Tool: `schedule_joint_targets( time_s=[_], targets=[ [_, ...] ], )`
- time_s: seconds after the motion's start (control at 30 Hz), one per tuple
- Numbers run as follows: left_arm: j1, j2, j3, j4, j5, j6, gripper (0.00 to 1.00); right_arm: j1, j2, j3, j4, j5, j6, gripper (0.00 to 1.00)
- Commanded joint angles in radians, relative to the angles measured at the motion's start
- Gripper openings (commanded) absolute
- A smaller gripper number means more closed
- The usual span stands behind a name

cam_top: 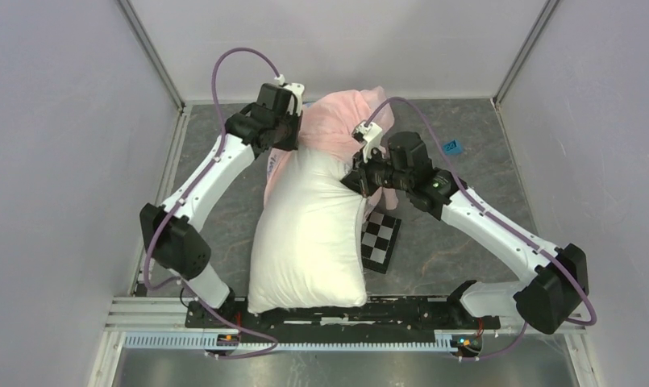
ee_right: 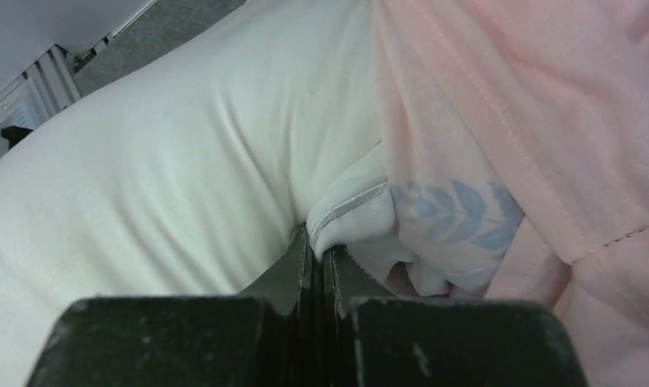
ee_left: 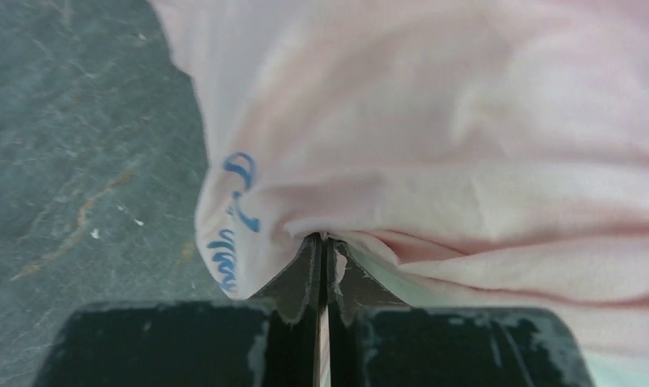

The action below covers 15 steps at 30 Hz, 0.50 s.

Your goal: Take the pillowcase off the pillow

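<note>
The white pillow (cam_top: 309, 234) lies lengthwise in the middle of the floor, its near end at the rail. The pink pillowcase (cam_top: 337, 117) is bunched over its far end. My left gripper (cam_top: 293, 137) is at the case's left side. In the left wrist view, my left gripper (ee_left: 322, 242) is shut on a fold of pink pillowcase (ee_left: 434, 121) with blue lettering beside it. My right gripper (cam_top: 355, 179) is at the pillow's right side. In the right wrist view, my right gripper (ee_right: 317, 246) is shut on a seamed white pillow corner (ee_right: 353, 214), beside the pillowcase (ee_right: 547, 121).
A black-and-white checkered board (cam_top: 381, 242) lies on the grey floor (cam_top: 466, 137), partly under the pillow's right side. A small blue object (cam_top: 451, 147) sits at the far right. Grey walls enclose the cell on three sides. The metal rail (cam_top: 345, 310) runs along the near edge.
</note>
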Motion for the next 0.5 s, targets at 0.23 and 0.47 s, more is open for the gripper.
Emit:
schedule_joint_targets(
  time_s=[0.23, 0.47],
  targets=[
    [0.084, 0.325, 0.412, -0.004, -0.259, -0.015, 0.02, 0.028, -0.191, 0.056, -0.094, -0.191, -0.023, 0.0],
    [0.083, 0.221, 0.313, -0.019, -0.004, -0.115, 0.02, -0.094, -0.251, -0.124, -0.188, 0.009, -0.119, 0.0]
  ],
)
